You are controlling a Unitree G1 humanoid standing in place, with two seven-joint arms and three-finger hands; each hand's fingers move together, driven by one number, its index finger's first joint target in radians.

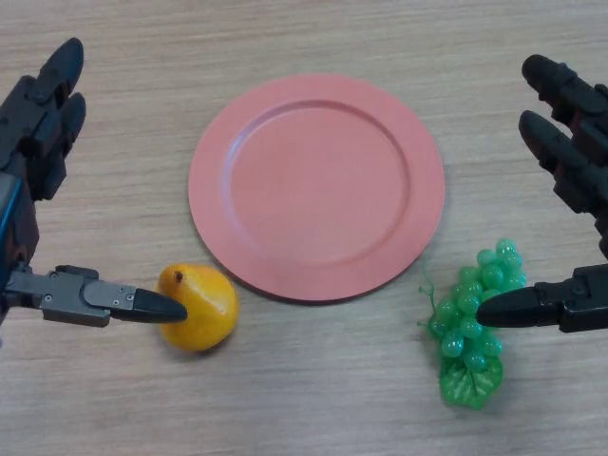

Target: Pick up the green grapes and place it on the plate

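Note:
A bunch of green grapes (472,321) with a green leaf at its near end lies on the wooden table, to the right of and nearer than a round pink plate (316,186). The plate holds nothing. My right hand (576,180) is open at the right edge, fingers straight, and its thumb tip lies over the right side of the grapes. My left hand (40,123) is open at the left edge, its thumb tip at an orange-yellow fruit.
The orange-yellow fruit (198,306) sits on the table just left of the plate's near rim, next to my left thumb. The table is light wood.

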